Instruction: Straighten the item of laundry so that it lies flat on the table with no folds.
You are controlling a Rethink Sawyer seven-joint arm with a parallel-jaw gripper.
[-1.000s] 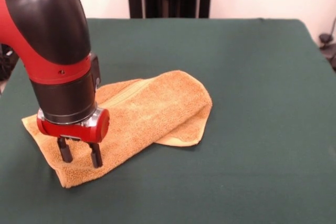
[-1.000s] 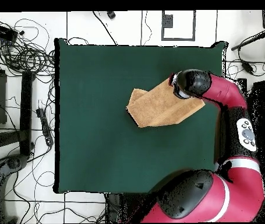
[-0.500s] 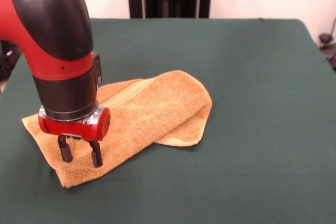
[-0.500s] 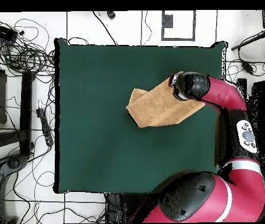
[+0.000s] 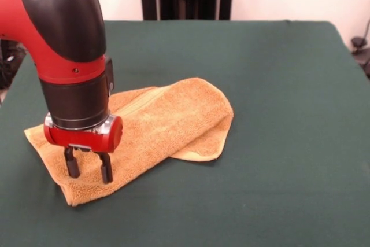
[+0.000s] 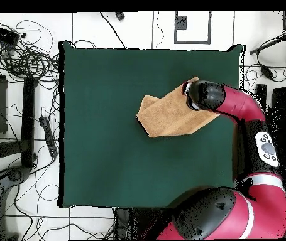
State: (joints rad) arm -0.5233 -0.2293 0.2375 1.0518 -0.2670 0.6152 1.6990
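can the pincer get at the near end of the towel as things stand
Probably yes: the open pincer hangs right above that end of the folded towel, and nothing else lies on the table to block it.

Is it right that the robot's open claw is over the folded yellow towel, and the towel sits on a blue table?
Not quite. The table is dark green, not blue, as the front view shows. The rest holds: the gripper is open, its two fingers apart, over one end of the golden-tan towel, which is folded over on itself.
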